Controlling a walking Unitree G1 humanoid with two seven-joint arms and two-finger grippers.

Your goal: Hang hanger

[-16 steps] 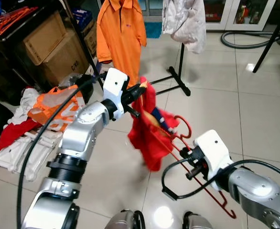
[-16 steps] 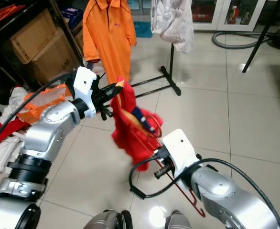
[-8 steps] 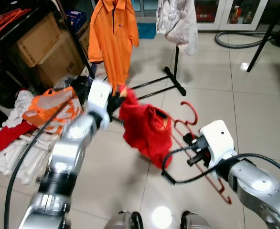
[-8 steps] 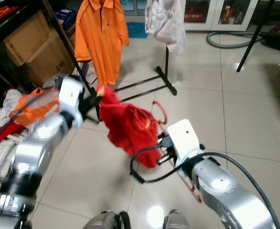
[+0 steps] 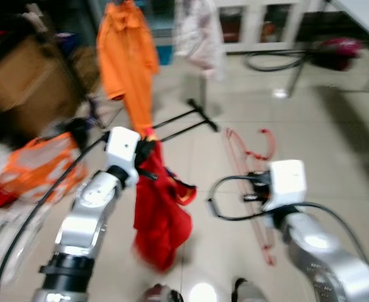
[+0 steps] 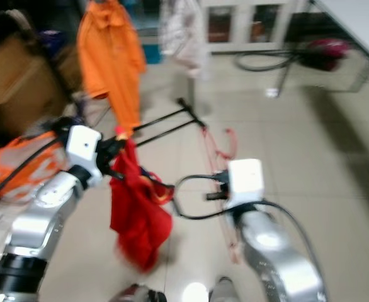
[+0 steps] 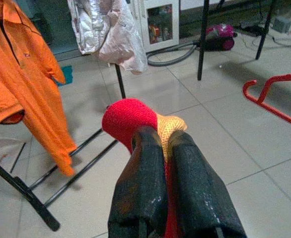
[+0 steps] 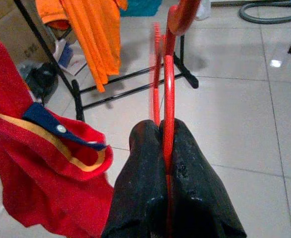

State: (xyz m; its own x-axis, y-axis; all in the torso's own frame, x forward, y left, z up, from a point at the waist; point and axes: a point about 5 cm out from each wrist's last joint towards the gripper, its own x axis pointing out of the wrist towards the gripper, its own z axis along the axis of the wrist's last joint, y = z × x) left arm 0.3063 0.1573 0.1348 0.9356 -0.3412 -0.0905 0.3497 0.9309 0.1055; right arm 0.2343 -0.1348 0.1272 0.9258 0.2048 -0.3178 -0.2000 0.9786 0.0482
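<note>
Red knit fabric with a yellow-and-navy collar hangs from the left end effector [image 7: 166,144], whose two black fingers are clenched on a bunched edge of the red shirt [image 5: 159,217]; the garment dangles free above the tiled floor [image 5: 335,145] at about 7 o'clock of the head views. The right end effector [image 8: 165,131] is pinched tight on the thin wire of a red hanger [image 5: 250,160], which lies at about 5 o'clock, apart from the shirt, its hook toward the black garment rack [image 7: 118,82]. On that rack hang an orange polo shirt [image 5: 126,60] at 11 o'clock and a pale garment [image 5: 197,34] at 12 o'clock. The head views are blurred. The step in hand looks like bringing shirt and hanger together; the next move probably calls for threading the hanger into the collar opening before lifting its hook to the rail.
</note>
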